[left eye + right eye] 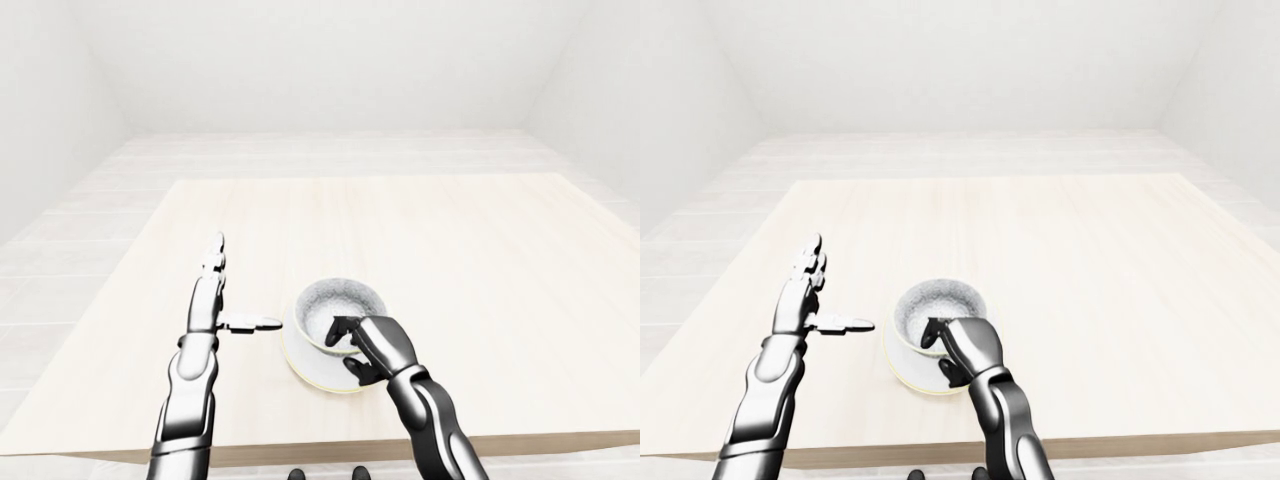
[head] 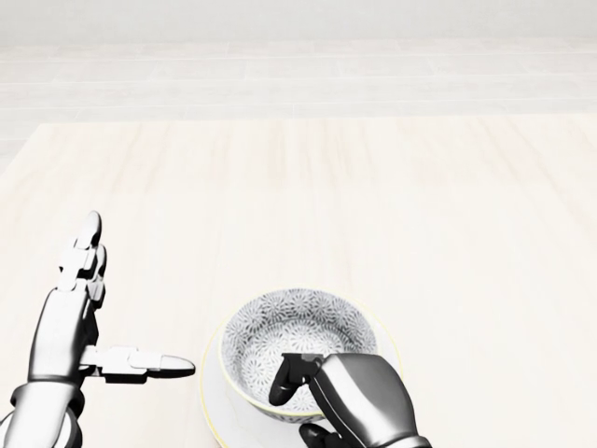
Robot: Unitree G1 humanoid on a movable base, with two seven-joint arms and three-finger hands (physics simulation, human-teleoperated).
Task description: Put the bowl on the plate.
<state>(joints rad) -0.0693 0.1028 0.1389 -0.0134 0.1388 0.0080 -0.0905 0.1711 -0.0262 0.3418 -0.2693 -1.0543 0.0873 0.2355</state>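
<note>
Two hands show above the table (image 2: 392, 187). At the head view's left, the left hand (image 2: 63, 322) hangs wide open and empty, its thumb pointing right toward the plate (image 2: 209, 397) but apart from it. The plate lies near the bottom edge, with the bowl (image 2: 308, 322) upright inside its rim; whether the bowl's foot touches it I cannot tell. Rightmost, the right hand (image 2: 359, 399) is clamped on the bowl's lower rim, one finger (image 2: 284, 378) hooked inside and the rest outside. The bowl lies up-view and to the left of that hand, so releasing probably means spreading the fingers and drawing back toward the bottom edge.
</note>
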